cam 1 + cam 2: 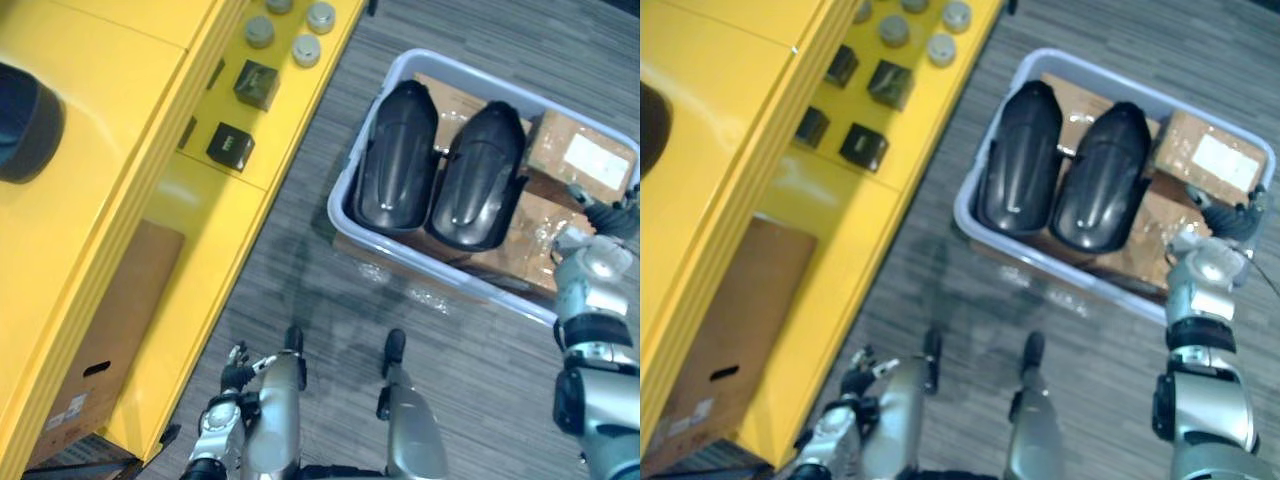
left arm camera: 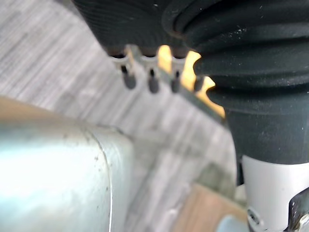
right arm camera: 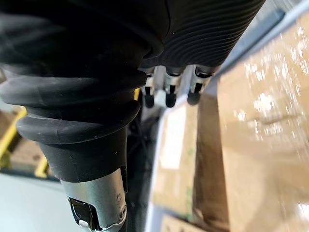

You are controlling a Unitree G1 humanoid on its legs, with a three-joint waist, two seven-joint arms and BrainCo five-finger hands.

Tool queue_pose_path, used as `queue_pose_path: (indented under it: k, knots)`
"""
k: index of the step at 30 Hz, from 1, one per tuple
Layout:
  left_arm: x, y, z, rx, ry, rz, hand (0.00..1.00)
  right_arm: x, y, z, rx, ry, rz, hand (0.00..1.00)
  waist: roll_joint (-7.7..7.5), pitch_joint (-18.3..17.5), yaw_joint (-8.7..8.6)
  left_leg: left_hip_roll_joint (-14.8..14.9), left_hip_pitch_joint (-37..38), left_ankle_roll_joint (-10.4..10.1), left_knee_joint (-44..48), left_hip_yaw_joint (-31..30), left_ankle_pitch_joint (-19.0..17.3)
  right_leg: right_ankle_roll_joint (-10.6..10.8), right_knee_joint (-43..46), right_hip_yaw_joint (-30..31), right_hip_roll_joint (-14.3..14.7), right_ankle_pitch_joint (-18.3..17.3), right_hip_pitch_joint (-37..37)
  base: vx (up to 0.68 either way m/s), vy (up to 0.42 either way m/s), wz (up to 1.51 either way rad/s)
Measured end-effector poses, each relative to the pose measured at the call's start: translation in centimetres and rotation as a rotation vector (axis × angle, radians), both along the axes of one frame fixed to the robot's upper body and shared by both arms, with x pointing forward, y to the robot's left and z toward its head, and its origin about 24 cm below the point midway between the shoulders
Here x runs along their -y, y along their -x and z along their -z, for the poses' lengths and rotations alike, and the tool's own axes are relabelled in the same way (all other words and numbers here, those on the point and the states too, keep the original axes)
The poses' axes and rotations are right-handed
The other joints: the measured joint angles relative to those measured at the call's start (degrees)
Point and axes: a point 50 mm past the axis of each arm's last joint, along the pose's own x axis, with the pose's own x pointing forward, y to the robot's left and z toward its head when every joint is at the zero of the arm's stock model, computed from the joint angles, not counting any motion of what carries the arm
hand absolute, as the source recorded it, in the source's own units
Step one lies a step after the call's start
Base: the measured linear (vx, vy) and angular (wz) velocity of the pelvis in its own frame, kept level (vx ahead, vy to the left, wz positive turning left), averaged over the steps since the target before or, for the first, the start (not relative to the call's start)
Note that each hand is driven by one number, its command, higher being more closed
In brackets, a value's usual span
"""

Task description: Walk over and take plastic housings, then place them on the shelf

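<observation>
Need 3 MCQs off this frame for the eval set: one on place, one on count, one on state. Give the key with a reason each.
1. Where do the plastic housings lie?
A. on a wheeled cart
B. in the grey bin, on top of cardboard boxes
C. on the bare floor

2. How many black housings are in the bin?
A. one
B. two
C. four

3. The bin's top is:
A. shut with a lid
B. open
C. covered by a cloth

Key:
1 B: both rest on the boxes inside the bin's walls.
2 B: two dark shells lie side by side.
3 B: the contents show fully from above, with nothing over them.
</observation>
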Motion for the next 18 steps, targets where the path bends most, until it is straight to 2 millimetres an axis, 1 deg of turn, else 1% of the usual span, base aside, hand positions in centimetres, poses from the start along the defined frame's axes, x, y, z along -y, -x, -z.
queue_pose_path:
  k: [1, 3, 8, 10, 13, 14, 15, 16, 18]
  knots:
    - [0.1, 0.0, 0.0, -0.001, 0.002, 0.001, 0.00, 0.1, -0.1, -0.1, -0.019, 0.015, -0.011, 0.00, 0.38, 0.2, -0.02, -0.2, 0.0, 0.1, -0.1, -0.6, 0.1, 0.0, 0.1, -1.0, -0.1, 0.0, 0.3, -0.04, 0.007, 0.21]
    - [0.1, 0.0, 0.0, 0.001, 0.005, 0.001, 0.00, 0.2, -0.3, -0.6, -0.027, 0.021, -0.016, 0.00, 0.61, 0.3, 0.10, -0.6, -0.1, 0.1, -0.7, -0.8, 0.5, 0.0, 0.1, -1.4, -0.5, 0.0, 0.2, -0.04, 0.010, 0.14]
    - [0.3, 0.0, 0.0, 0.016, 0.023, -0.004, 0.00, 0.7, -0.9, -2.5, -0.076, 0.049, -0.021, 0.00, 2.63, 1.2, 0.89, -1.0, -1.3, 0.2, -0.7, -1.0, 0.8, 0.0, 0.7, -2.5, -0.9, 0.0, -0.9, -0.04, 0.006, 0.04]
    - [0.6, -0.1, -0.1, 0.022, 0.034, 0.003, 0.00, 1.3, -0.8, -2.6, -0.138, 0.028, 0.000, 0.00, 3.51, 1.3, 1.51, -1.2, -2.2, 0.3, -0.6, -1.1, 1.4, 0.0, 0.9, -2.7, -1.0, 0.0, -1.9, -0.03, -0.003, 0.04]
    - [0.8, 0.1, 0.1, 0.017, 0.058, -0.007, 0.00, 1.7, -0.8, -1.9, -0.246, 0.013, 0.016, 0.00, 4.47, 1.4, 1.72, -1.5, -2.2, 0.3, -0.7, -1.4, 1.4, 0.0, 1.0, -3.0, -1.3, 0.0, -1.8, -0.01, 0.000, 0.07]
    - [1.1, 0.1, 0.2, 0.019, 0.072, -0.006, 0.00, 2.3, -0.4, -2.1, -0.277, 0.024, 0.049, 0.00, 5.28, 1.7, 1.72, -1.8, -2.4, 0.4, -0.7, -1.8, 1.5, 0.0, 1.2, -3.8, -1.5, 0.0, -1.8, -0.01, 0.009, 0.15]
    - [1.2, 0.1, 0.2, 0.020, 0.076, -0.004, 0.00, 2.7, -0.2, -2.3, -0.282, 0.026, 0.068, 0.00, 5.63, 1.7, 1.72, -1.9, -2.6, 0.5, -0.6, -2.1, 1.6, 0.0, 1.3, -4.3, -1.6, 0.0, -1.8, -0.02, 0.012, 0.24]
    - [1.4, 0.1, 0.1, 0.022, 0.077, 0.002, 0.00, 3.3, 0.2, -2.6, -0.299, 0.025, 0.101, 0.00, 5.95, 1.7, 1.79, -2.0, -3.0, 0.6, -0.5, -2.5, 1.6, 0.0, 1.4, -4.8, -1.6, 0.0, -1.9, -0.02, 0.001, 0.18]
    - [1.4, 0.1, 0.2, 0.021, 0.092, -0.006, 0.00, 3.5, 0.3, -2.8, -0.336, 0.015, 0.119, 0.00, 5.96, 1.7, 2.06, -2.0, -3.1, 0.5, -0.5, -2.5, 1.7, 0.0, 1.4, -5.2, -1.6, 0.0, -1.9, -0.02, -0.007, 0.08]
